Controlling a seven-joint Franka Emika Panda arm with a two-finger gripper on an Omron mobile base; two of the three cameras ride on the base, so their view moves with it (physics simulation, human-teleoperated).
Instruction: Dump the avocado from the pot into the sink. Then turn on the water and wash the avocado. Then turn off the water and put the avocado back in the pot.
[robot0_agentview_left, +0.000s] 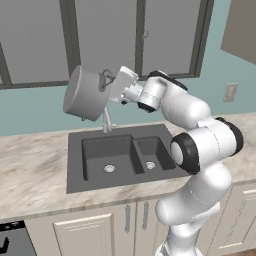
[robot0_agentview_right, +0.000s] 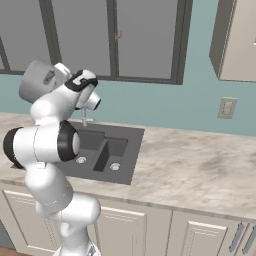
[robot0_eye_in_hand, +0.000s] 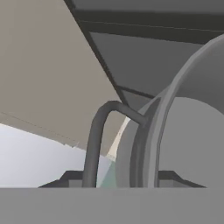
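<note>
The grey pot hangs in the air above the back of the sink, tipped on its side. My gripper is shut on its rim beside a side handle. In the right base view the pot sits behind my arm, above the sink. The hand view shows the pot's rim and its curved handle close up, with the gripper clamped at the rim. Both dark basins show just their silver drains. The avocado is out of view.
The slim faucet stands right under the pot at the sink's back edge, faucet behind my arm. Marbled counter runs to both sides. Windows fill the wall behind; an outlet is to the right. A dishwasher corner shows lower left.
</note>
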